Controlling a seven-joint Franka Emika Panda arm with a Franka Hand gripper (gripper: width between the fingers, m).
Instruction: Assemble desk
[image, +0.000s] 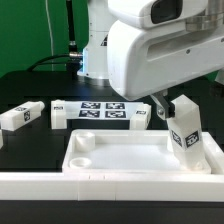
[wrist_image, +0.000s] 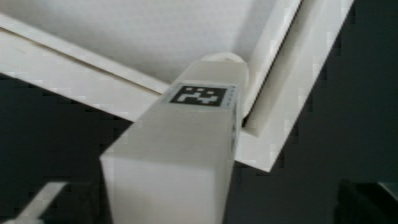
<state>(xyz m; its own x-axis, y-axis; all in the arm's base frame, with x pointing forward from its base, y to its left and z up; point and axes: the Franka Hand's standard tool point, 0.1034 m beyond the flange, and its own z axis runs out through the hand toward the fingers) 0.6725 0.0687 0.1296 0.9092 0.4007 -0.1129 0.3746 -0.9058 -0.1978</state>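
Your two-finger gripper (image: 170, 108) is clamped on a white plastic block leg (image: 186, 130). It stands upright at the exterior view's right, over the right-hand corner of the large white plastic tray-like desk top (image: 120, 160). That top lies low and central in the frame, with a raised rim, a smooth shallow floor and a rounded socket in each left-hand corner. Whether the leg touches it, you cannot tell.

In the wrist view the leg's tagged end (wrist_image: 199, 97) points at the tray's rim (wrist_image: 270, 100). Expect it to be light, rigid and a bit slick: hard plastic, flat faces, squared edges. Hold it on opposite flat sides so it cannot pivot.

Loose white block legs (image: 22, 116) lie at the exterior view's left on the black table (image: 30, 145), near the marker board (image: 105, 112).
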